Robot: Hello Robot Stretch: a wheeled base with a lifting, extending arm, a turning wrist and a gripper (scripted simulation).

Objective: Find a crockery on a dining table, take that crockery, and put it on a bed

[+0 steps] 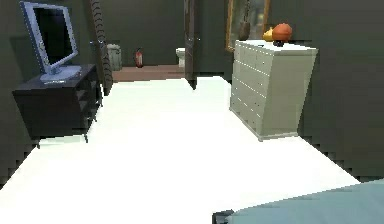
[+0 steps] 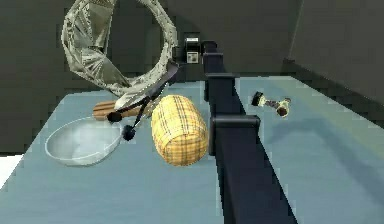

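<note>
The clear bowl [image 2: 80,142] lies on the bed [image 2: 320,160], just beside the plaid cushion [image 2: 178,128]. The gripper [image 2: 128,122] is between them, and I can't tell its grip or whether it holds anything. If the fingers snag the rim, I reckon they could drag the bowl away from the cushion and off the edge.

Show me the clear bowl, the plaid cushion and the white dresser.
clear bowl [image 2: 78,146]: arm side view, its basin.
plaid cushion [image 2: 178,128]: arm side view, its middle.
white dresser [image 1: 250,85]: forward view, drawer fronts.
</note>
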